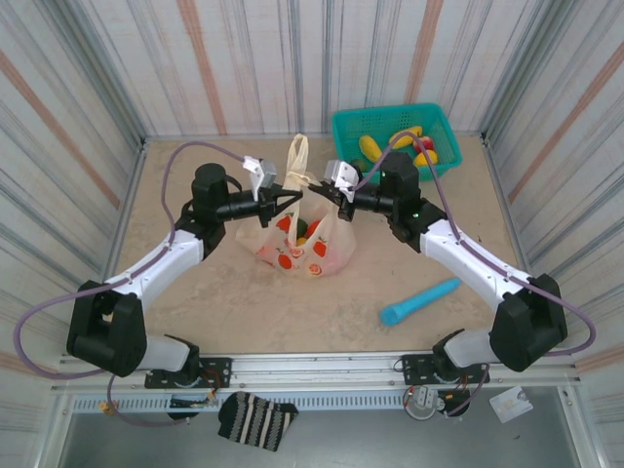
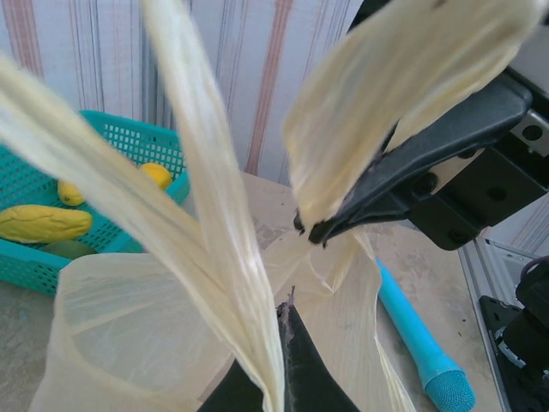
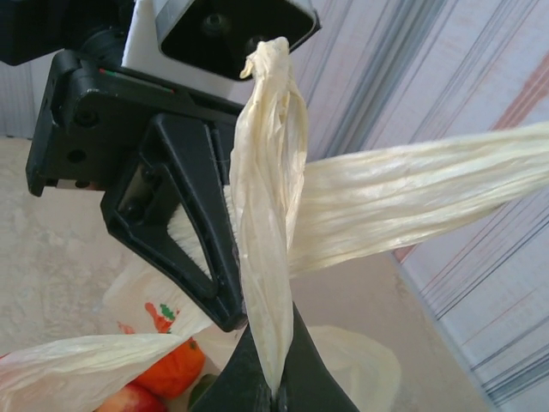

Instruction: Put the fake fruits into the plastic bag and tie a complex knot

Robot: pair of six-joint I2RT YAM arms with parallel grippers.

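Observation:
The plastic bag (image 1: 304, 246) sits mid-table with fake fruits inside; an orange (image 3: 171, 369) and a red apple (image 3: 129, 402) show through its mouth. My left gripper (image 1: 291, 201) is shut on one cream handle (image 2: 219, 257), its tips (image 2: 290, 313) pinching the strip. Facing it almost tip to tip, my right gripper (image 1: 328, 201) is shut on the other handle (image 3: 268, 240), which rises twisted from its closed fingers (image 3: 273, 360). The two handles cross between the grippers. More fake fruits (image 1: 398, 146) lie in the teal basket.
The teal mesh basket (image 1: 444, 132) stands at the back right against the wall. A blue cylindrical stick (image 1: 419, 300) lies on the table in front of the right arm. Striped walls enclose three sides. A striped cloth (image 1: 255, 419) hangs off the front rail.

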